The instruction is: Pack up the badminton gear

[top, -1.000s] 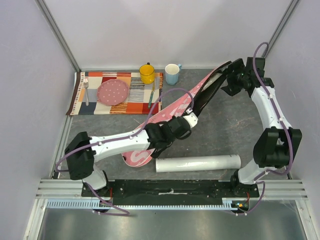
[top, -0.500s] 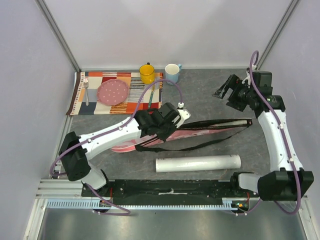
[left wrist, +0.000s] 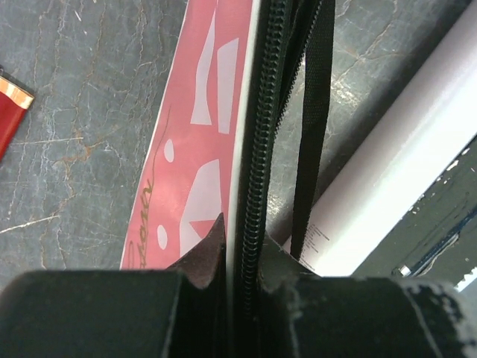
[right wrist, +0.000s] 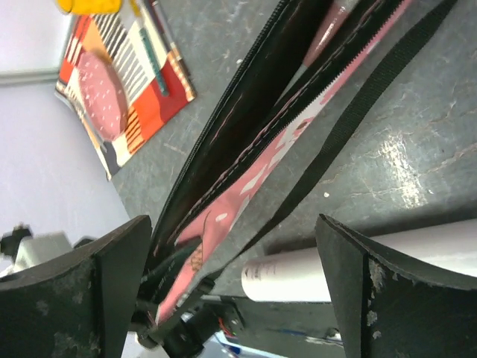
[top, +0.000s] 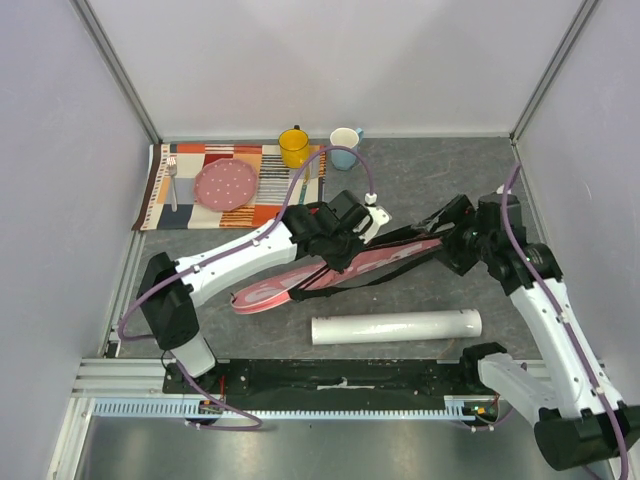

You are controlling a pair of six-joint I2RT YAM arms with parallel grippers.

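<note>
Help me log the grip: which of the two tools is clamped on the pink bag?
The left tool: its jaws are shut on the zippered edge of the pink racket bag. The right tool stands wide open, gripping nothing.

— What is getting lost in the left wrist view?
— The left gripper (left wrist: 240,250) is filling the bottom, so its fingers (left wrist: 97,313) are covering the near end of the pink racket bag (left wrist: 201,134). A thin script is running under them, too small for reading. The white tube (left wrist: 395,171) is running off the right edge.
— And from above?
— The left arm (top: 250,255) is lying across the bag's middle, hiding its own fingertips.
— The right wrist view?
— The bag's inside is showing mostly dark. The yellow mug (right wrist: 89,6) is being cut by the top edge, and the dotted plate (right wrist: 100,86) is coming out blurred.
</note>
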